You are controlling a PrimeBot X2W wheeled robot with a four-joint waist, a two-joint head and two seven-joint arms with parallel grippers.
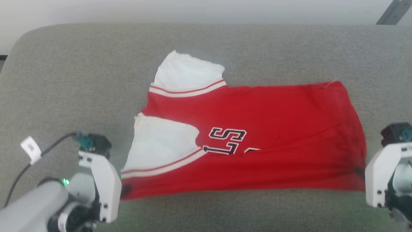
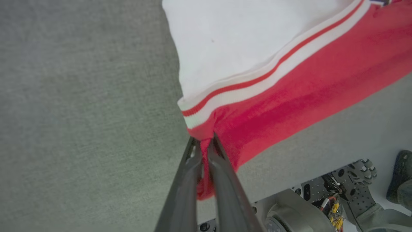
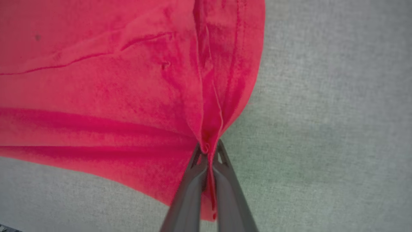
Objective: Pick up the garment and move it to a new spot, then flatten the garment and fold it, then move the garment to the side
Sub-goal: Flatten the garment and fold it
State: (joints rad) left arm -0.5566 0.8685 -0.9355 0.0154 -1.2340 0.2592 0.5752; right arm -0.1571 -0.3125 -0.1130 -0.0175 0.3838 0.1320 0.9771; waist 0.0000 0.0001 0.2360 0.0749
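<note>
Left tool (image 2: 204, 139) clenched on garment (image 1: 273, 112) corner; right tool (image 3: 208, 145) pinching opposite corner; grey cushion (image 1: 64, 80) beneath.

Head cam is looking down at the whole shirt (image 1: 273, 112) on the grey cushion (image 1: 64, 80). Wrist cams are sitting close in, each sharing one near shirt corner with it, left and right.

The garment (image 1: 276, 112) is soft, matt cloth, its red body lightly creased and its striped trim ribbed. The desk (image 1: 64, 77) has a grey woven covering, coarse and matt. The left hand (image 2: 204, 139) has smooth dark fingers (image 2: 188, 180), probably plastic; its wrist shell (image 1: 106, 180) is glossy white plastic.
</note>
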